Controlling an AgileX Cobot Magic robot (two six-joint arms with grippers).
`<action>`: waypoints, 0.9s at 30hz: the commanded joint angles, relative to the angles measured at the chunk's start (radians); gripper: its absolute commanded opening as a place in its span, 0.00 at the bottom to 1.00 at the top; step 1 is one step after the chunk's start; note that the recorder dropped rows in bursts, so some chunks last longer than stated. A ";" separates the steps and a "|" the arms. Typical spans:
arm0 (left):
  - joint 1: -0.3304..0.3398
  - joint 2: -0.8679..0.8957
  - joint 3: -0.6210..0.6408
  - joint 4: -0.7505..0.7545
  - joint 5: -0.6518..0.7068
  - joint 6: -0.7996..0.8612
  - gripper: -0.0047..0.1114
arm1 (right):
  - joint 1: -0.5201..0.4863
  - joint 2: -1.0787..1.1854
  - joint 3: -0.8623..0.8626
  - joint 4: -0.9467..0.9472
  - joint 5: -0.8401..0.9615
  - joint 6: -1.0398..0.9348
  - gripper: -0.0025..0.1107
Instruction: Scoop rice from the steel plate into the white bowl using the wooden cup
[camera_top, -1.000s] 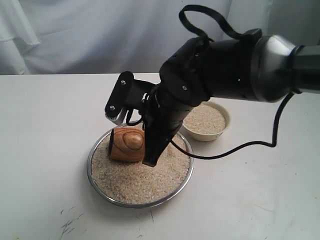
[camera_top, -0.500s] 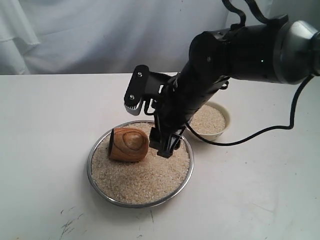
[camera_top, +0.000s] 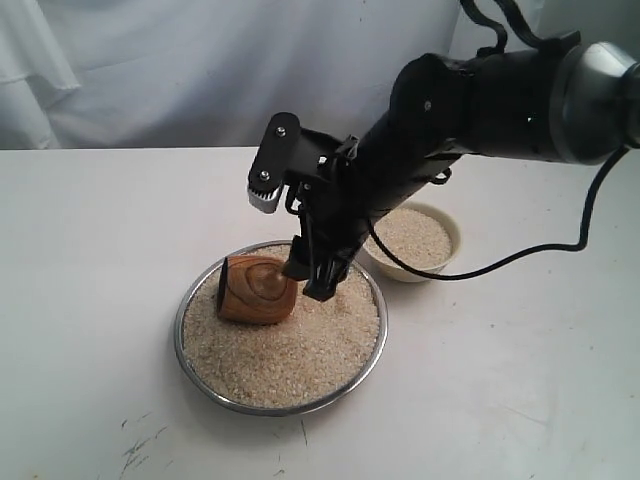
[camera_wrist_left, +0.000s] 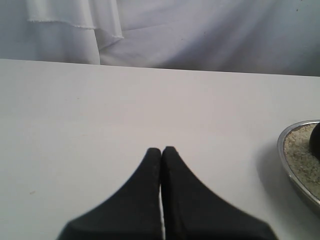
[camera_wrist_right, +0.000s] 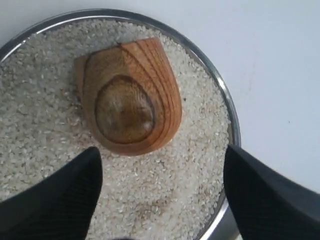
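One wooden cup (camera_top: 256, 290) lies in one steel plate (camera_top: 179, 335) near one white bowl (camera_top: 420, 271); right jaws stand wide, left jaws closed.

A plain white table (camera_top: 90, 300), softly lit and marked by a few dark scuffs (camera_top: 135, 450) near its front edge, stands before a creased white curtain (camera_top: 150, 70).

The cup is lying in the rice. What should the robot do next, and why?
Probably ease the open right gripper down around the wooden cup, then close. The cup lies on its side on the rice in the steel plate, and nothing holds it yet.
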 joint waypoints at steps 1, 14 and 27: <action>-0.003 -0.004 0.005 0.001 -0.013 0.000 0.04 | -0.042 0.007 -0.001 0.236 -0.020 -0.263 0.59; -0.003 -0.004 0.005 0.001 -0.013 0.000 0.04 | -0.059 0.089 -0.003 0.435 0.042 -0.567 0.68; -0.003 -0.004 0.005 0.001 -0.013 0.000 0.04 | -0.059 0.167 -0.050 0.530 0.056 -0.641 0.68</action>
